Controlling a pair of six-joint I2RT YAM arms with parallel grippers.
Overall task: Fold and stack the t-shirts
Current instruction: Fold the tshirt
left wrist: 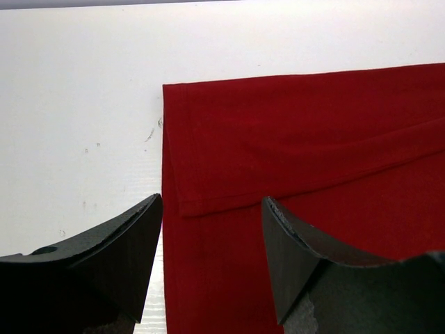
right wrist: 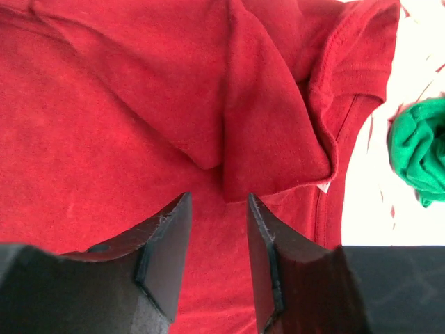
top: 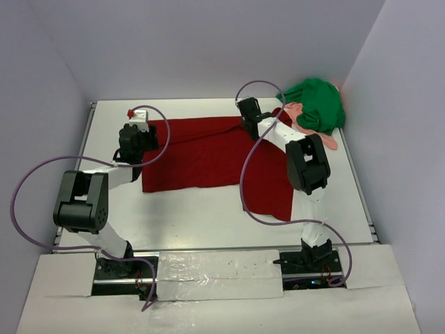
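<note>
The dark red t-shirt (top: 208, 156) lies spread on the white table, its far edge folded over. My left gripper (top: 144, 137) is open over the shirt's left edge; in the left wrist view (left wrist: 212, 202) the jaws straddle the folded hem (left wrist: 208, 205), holding nothing. My right gripper (top: 252, 125) is open over the shirt's far right part; in the right wrist view (right wrist: 219, 198) the jaws stand just short of a bunched fold (right wrist: 271, 153). The bright green t-shirt (top: 316, 104) lies crumpled at the far right corner on a salmon-pink cloth (top: 327, 141).
The white table (top: 208, 216) is walled by grey panels at the back and both sides. Purple cables (top: 247, 174) loop from both arms over the shirt. The green shirt also shows in the right wrist view (right wrist: 421, 149).
</note>
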